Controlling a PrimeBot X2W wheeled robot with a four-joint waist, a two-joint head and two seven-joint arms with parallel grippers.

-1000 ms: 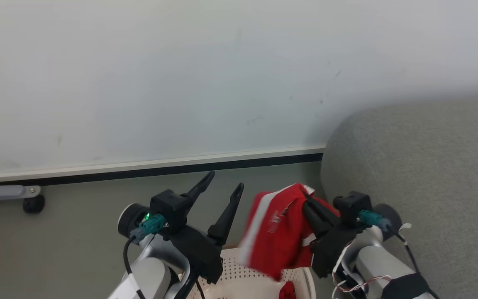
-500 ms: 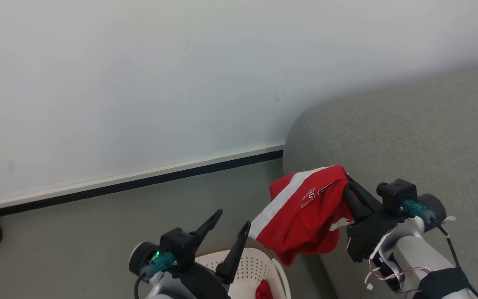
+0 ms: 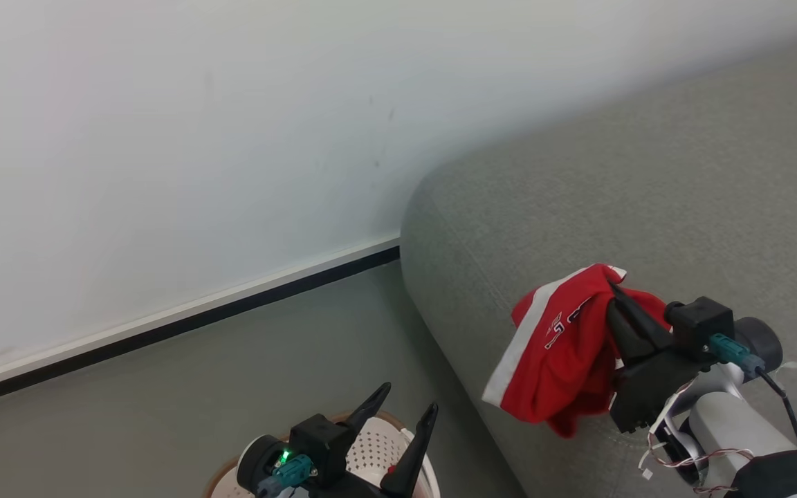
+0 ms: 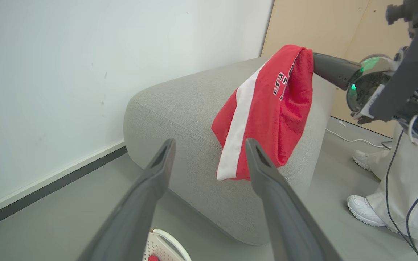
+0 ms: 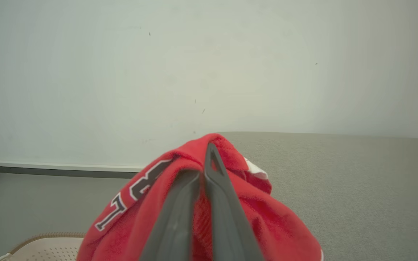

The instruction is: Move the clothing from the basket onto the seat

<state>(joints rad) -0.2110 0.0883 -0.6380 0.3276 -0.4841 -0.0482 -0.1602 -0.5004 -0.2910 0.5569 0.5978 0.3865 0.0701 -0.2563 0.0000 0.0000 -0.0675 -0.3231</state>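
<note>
At the right gripper's tips: the clothing (image 3: 564, 353) hangs here, up off the floor. It is a red piece with a white stripe and some printed letters.
Right gripper (image 3: 614, 290): its two dark fingers are pressed close together, with the red cloth pinched between them. The cloth folds over the tips and drops down on the gripper's left side.
Clothing and seat: the red piece hangs in front of the rounded corner of the big grey seat (image 3: 647, 173). It is not lying on top. I cannot tell if its bottom edge brushes the seat's side.
Clothing and basket: the white basket (image 3: 379, 448) sits on the floor (image 3: 163, 401), lower down and to the left, well apart from the red piece.
Left gripper (image 3: 409, 398): it is over the basket, with its fingers spread wide and holding nothing.
Wall (image 3: 163, 138): pale and plain, behind the seat and the floor.
Person: two white shoes (image 4: 363, 212) stand on the floor past the seat, in the left wrist view.
</note>
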